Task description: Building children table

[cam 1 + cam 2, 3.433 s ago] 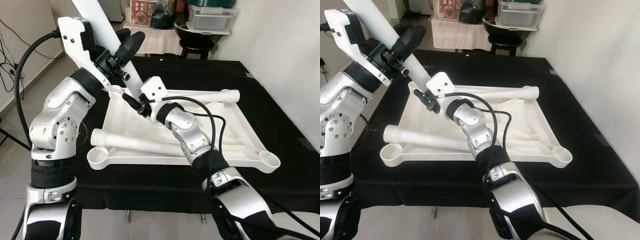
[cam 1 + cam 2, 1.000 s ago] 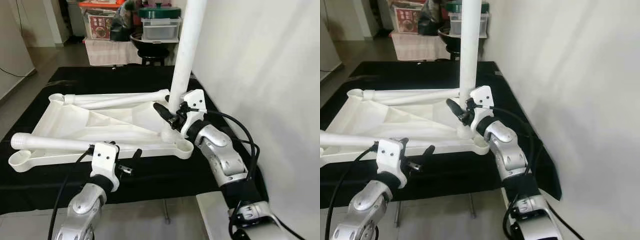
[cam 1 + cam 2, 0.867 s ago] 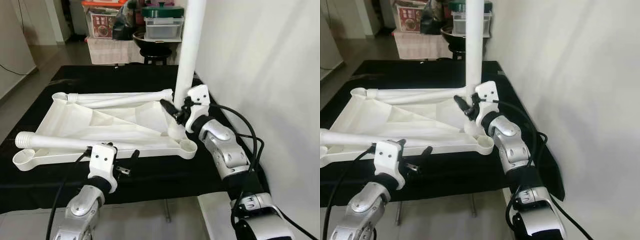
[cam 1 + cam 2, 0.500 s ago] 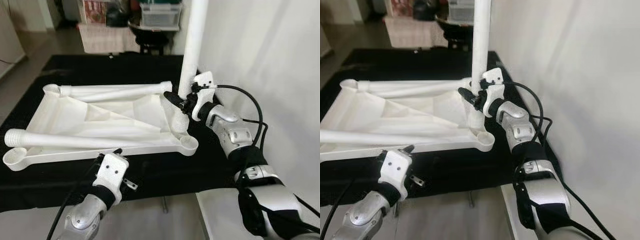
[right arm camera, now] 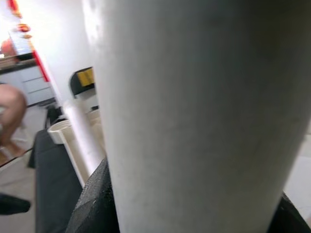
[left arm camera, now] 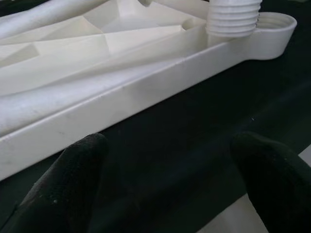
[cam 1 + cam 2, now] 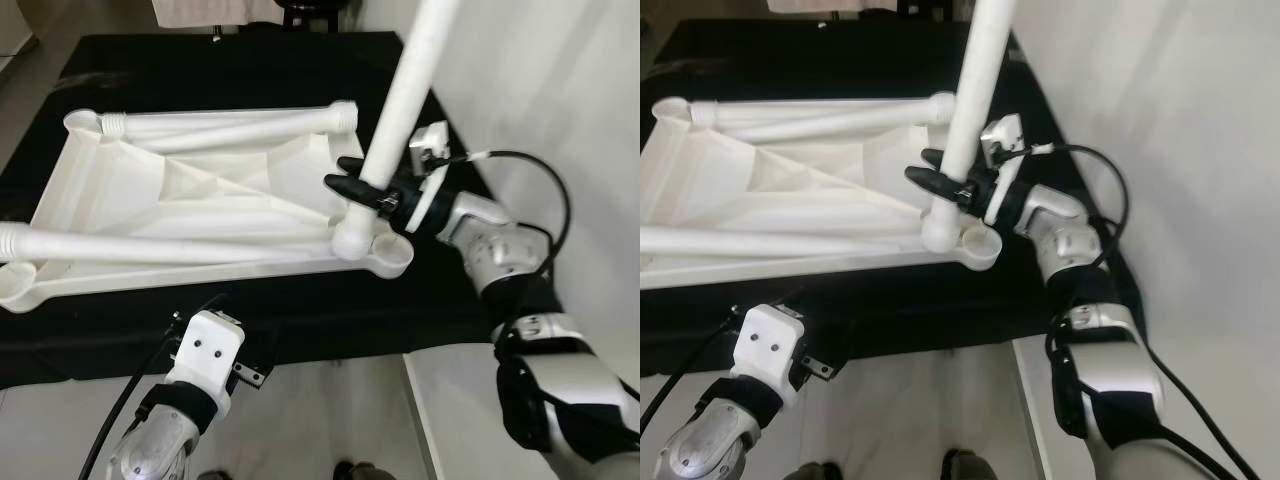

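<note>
Left eye view: the right gripper (image 7: 372, 192) is clamped around one leg (image 7: 400, 105), tilted, its threaded end beside the tabletop's (image 7: 180, 190) near right corner socket (image 7: 391, 248). Not screwed yet. Three legs (image 7: 225, 120) lie loose. The left gripper (image 6: 165, 184) hangs spread.

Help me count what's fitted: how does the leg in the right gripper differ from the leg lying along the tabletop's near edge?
Held leg stands nearly upright, clamped by the right gripper, threaded end at the corner socket. Near leg lies flat across the tabletop, ungripped. Both are white tubes.
</note>
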Motion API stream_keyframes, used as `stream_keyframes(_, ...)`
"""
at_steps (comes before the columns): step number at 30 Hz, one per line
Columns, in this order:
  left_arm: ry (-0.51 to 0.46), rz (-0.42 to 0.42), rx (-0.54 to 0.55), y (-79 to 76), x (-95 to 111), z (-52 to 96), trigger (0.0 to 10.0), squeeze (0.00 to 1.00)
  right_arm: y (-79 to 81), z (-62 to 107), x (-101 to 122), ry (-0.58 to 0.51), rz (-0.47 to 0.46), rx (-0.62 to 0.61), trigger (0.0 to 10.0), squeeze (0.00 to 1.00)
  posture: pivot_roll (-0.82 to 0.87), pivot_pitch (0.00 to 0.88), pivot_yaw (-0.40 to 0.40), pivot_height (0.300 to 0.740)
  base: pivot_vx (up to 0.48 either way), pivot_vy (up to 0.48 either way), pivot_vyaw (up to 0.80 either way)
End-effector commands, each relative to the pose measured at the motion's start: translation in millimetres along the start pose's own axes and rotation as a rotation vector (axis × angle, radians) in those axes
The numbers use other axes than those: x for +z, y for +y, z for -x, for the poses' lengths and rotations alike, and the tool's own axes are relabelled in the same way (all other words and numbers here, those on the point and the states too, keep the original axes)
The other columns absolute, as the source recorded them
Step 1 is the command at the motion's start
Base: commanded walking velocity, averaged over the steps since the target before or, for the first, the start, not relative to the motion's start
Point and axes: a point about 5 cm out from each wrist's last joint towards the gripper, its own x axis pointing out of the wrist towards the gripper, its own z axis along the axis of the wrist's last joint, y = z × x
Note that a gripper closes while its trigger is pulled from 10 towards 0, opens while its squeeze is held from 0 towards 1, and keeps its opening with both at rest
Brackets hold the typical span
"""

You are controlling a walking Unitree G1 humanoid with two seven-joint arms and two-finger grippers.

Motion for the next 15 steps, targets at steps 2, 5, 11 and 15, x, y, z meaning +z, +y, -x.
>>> stream_keyframes(2,0.028,-0.011,-0.019,-1.4,0,5.1,10.0,0.0,-3.2,7.1,-2,0.043,0.017,0.024,10.0,0.0,-0.16,0.337,-0.051,0.74,0.0,0.0,0.0)
stream_keyframes(5,0.04,-0.011,-0.029,-2.4,0,7.9,10.0,0.0,-6.6,15.7,-2,0.1,0.048,0.056,10.0,0.0,-0.15,0.342,-0.047,0.74,0.0,0.0,0.0)
stream_keyframes(11,0.046,-0.011,-0.037,-3.1,0,10.2,10.0,0.0,-10.5,21.7,6,0.102,0.073,0.068,10.0,0.0,-0.15,0.344,-0.044,0.74,0.0,0.0,0.0)
stream_keyframes(15,0.051,-0.013,-0.046,-4.3,1,12.6,10.0,0.0,-16.1,30.0,16,0.069,0.076,0.054,10.0,0.0,-0.15,0.343,-0.043,0.74,0.0,0.0,0.0)
